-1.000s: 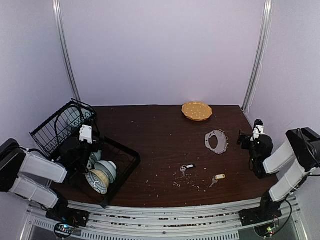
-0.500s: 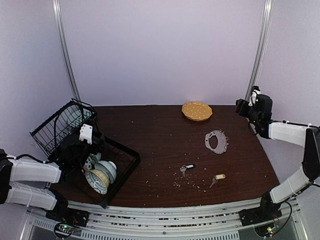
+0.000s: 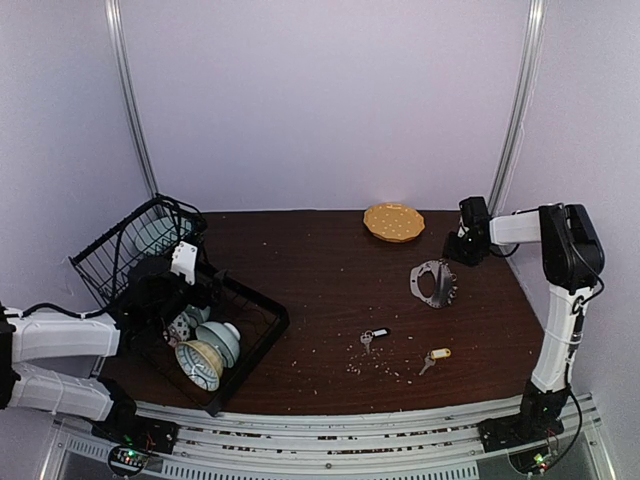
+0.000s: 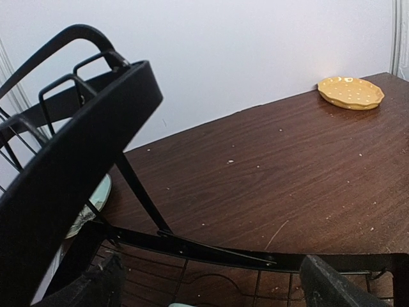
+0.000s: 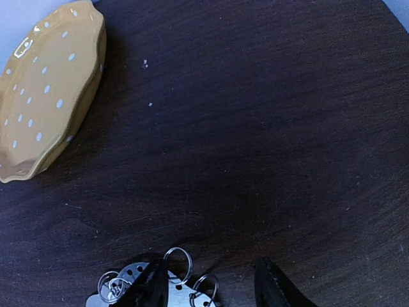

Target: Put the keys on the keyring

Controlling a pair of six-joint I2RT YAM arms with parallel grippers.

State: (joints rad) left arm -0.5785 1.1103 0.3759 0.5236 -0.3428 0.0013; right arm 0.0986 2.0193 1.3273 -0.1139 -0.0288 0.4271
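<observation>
— Well, from above?
— The keyring (image 3: 432, 283) lies on the tabletop (image 3: 300, 260). Both keys (image 3: 374, 335) lie in front of it, and the right fingers (image 3: 452, 252) are just behind it.
— Left wrist?
— The left fingers (image 4: 96, 288) are spread wide and empty, far left of the keyring. The dish rack (image 4: 77, 147) crowds them.
— Right wrist?
— The fingers are half-open astride the keyring's edge, with the yellow dish (image 5: 48, 89) beyond.

The top camera sits high above and behind the near edge, looking down and forward over the whole tabletop (image 3: 330, 300) as far as the back wall (image 3: 320, 100). The left wrist camera rides low near the left edge, facing the far right corner through the bars of a black wire rack (image 4: 77, 147). The right wrist camera hangs close over the far right corner, aimed steeply down. All three views share the yellow dish (image 3: 393, 221) at the far edge. The top and right wrist views also share the keyring (image 5: 134, 276).
</observation>
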